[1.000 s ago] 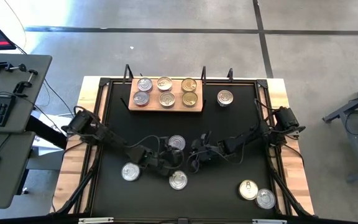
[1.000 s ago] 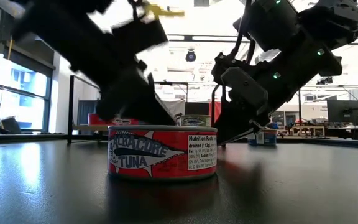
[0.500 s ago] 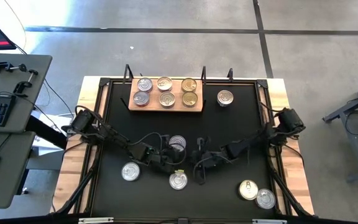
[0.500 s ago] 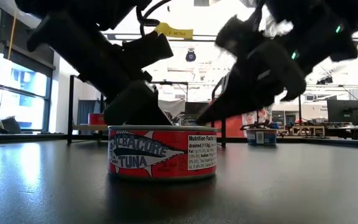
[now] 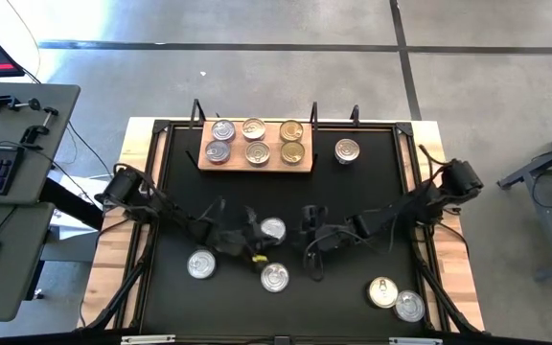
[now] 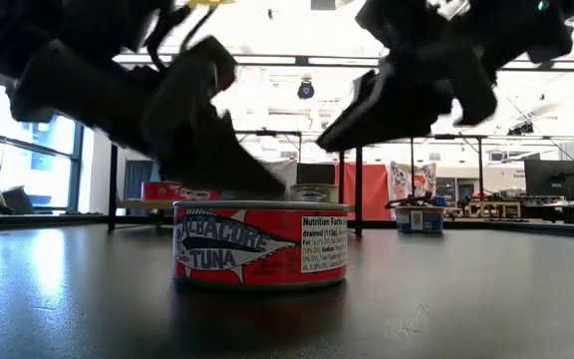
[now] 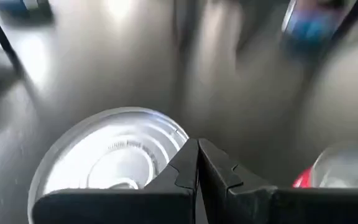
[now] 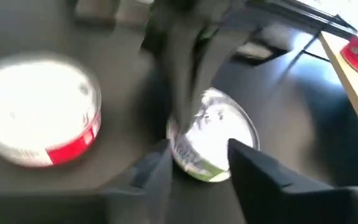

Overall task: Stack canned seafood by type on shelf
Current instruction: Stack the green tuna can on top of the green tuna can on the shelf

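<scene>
The shelf (image 5: 266, 167), a light wooden board at the table's far side, carries six tins, two of them gold-topped. A silver-topped, green-sided tin (image 5: 272, 229) stands at the table's middle. My left gripper (image 5: 260, 235), shut, is at this tin's left side (image 7: 110, 158). My right gripper (image 5: 308, 235) hovers open to its right, the tin (image 8: 215, 140) lying beyond its fingers. A red-sided tuna tin (image 6: 260, 242) stands nearer the front edge (image 5: 274, 278). My left gripper's shut fingertips (image 7: 197, 155) lie at the rim (image 7: 178, 138) of the middle tin, slanting down from the table's left. The tin stands flat on the table. Whether the tips press on it, I cannot tell.
More tins stand loose on the black table: one right of the shelf (image 5: 347, 150), one at the front left (image 5: 200, 264), a gold-topped one (image 5: 382, 292) and a silver one (image 5: 409, 307) at the front right. Wooden strips border the table's sides.
My right gripper has risen from table height beside the middle tin and rolled about its own line. My left gripper has tipped downward and rolled, its tips coming in against the middle tin.
</scene>
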Action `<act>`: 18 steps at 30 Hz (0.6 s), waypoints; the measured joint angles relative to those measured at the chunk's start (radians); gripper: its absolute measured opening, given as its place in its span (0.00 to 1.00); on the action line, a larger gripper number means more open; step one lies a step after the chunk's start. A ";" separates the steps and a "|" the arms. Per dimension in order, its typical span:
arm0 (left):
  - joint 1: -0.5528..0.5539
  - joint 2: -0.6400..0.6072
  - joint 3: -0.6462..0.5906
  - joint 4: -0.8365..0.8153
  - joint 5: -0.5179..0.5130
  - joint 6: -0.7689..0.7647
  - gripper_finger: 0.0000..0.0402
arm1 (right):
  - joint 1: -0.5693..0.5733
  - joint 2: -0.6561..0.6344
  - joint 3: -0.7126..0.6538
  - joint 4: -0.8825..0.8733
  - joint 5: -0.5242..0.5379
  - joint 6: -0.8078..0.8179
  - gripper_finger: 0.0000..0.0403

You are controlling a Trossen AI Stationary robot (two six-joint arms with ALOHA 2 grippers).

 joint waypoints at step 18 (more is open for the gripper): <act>0.053 -0.059 -0.182 0.376 0.096 -0.029 0.00 | -0.046 0.237 0.055 0.245 0.063 -0.454 0.65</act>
